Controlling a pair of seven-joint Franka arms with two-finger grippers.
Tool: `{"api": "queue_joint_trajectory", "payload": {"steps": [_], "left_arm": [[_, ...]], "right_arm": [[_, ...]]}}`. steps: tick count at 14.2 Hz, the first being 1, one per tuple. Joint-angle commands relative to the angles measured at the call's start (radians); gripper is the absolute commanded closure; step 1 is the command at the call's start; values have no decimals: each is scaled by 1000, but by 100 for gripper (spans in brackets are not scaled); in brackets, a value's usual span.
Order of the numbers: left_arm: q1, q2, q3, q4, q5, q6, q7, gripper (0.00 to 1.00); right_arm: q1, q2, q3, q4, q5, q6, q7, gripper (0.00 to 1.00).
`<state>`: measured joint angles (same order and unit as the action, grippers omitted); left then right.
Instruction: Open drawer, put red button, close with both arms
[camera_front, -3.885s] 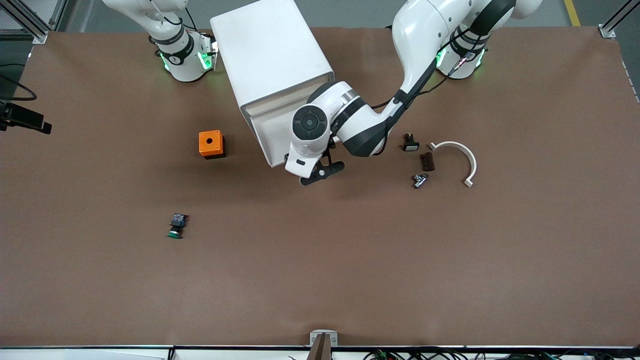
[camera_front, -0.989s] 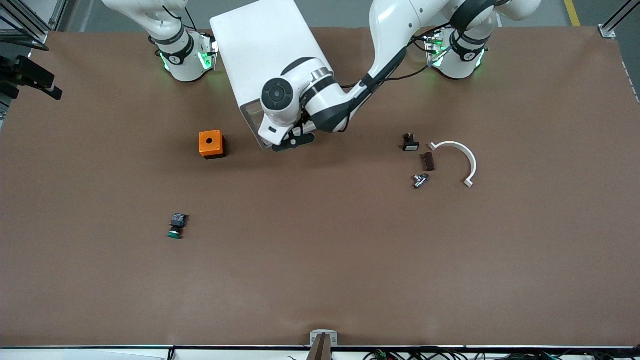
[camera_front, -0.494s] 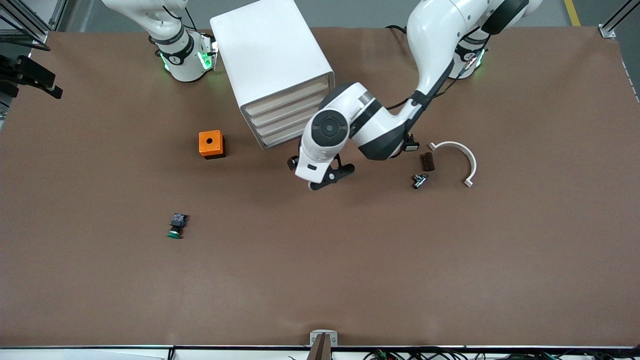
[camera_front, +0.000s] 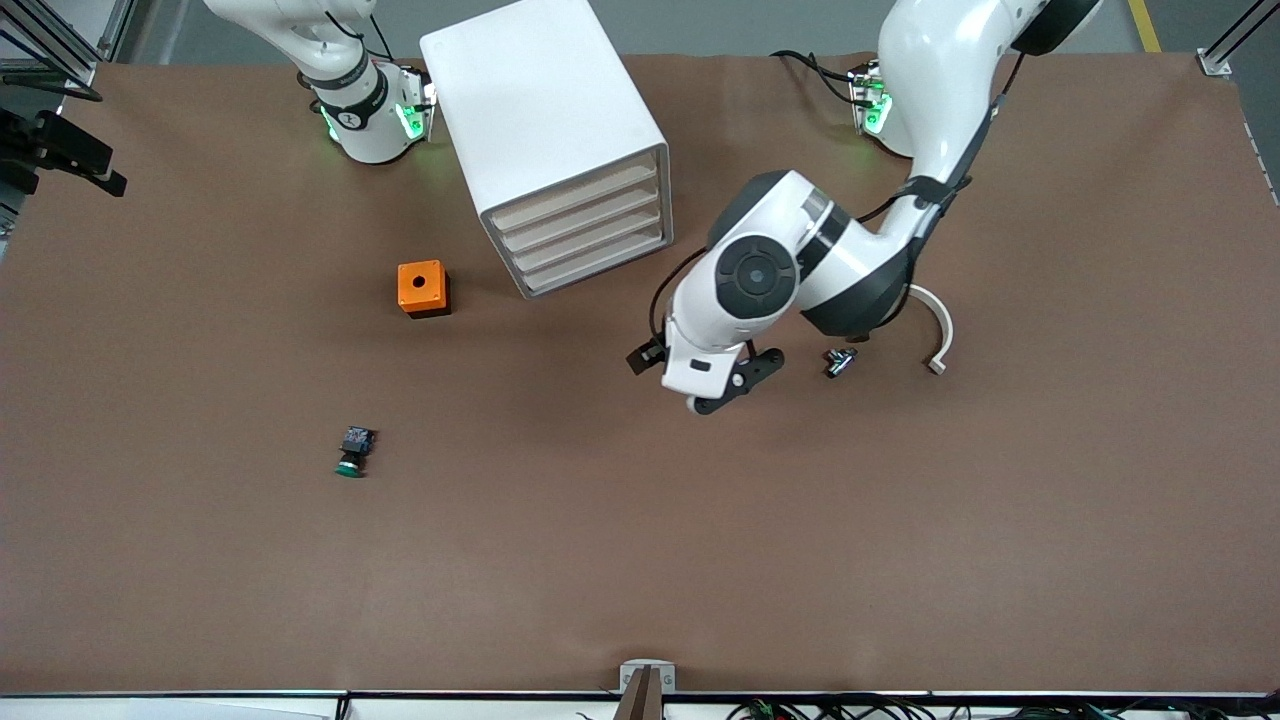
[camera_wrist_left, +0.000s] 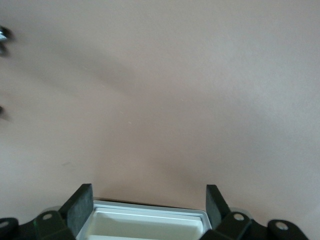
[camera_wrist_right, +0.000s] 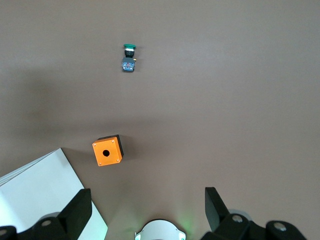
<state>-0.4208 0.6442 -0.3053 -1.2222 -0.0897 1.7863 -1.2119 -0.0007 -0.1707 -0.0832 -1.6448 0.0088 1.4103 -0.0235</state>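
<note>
All four drawers (camera_front: 585, 228) of the white cabinet (camera_front: 530, 100) sit flush and shut, and I cannot tell which one the task means. The red button shows in no view; it may lie inside a drawer, but that is a guess. The only button in sight is the green one (camera_front: 352, 452), well apart from the cabinet and nearer the front camera than the orange box (camera_front: 422, 288). The left gripper (camera_wrist_left: 148, 187) hangs over bare table near the cabinet's front corner at the left arm's end, its fingers spread wide and holding nothing. The drawer fronts face out toward it, their long axis running slantwise across the table. The right arm waits, the right gripper (camera_wrist_right: 147, 192) high up and well out from its own base, away from the cabinet, also spread and empty. The left gripper is the better placed to reach the drawer fronts.
</note>
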Motion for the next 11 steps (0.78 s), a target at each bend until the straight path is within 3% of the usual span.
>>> {"api": "queue_joint_trajectory", "payload": {"steps": [1, 5, 11], "left_arm": [[62, -108, -3, -19, -5, -108, 75, 1], [177, -222, -3, -22, -1, -339, 335, 1], [371, -319, -3, -28, -1, -482, 612, 1]], "right_arm": [[8, -16, 0, -15, -15, -5, 8, 0], [10, -15, 0, -15, -15, -5, 8, 0], [11, -15, 2, -15, -13, -5, 8, 0]]}}
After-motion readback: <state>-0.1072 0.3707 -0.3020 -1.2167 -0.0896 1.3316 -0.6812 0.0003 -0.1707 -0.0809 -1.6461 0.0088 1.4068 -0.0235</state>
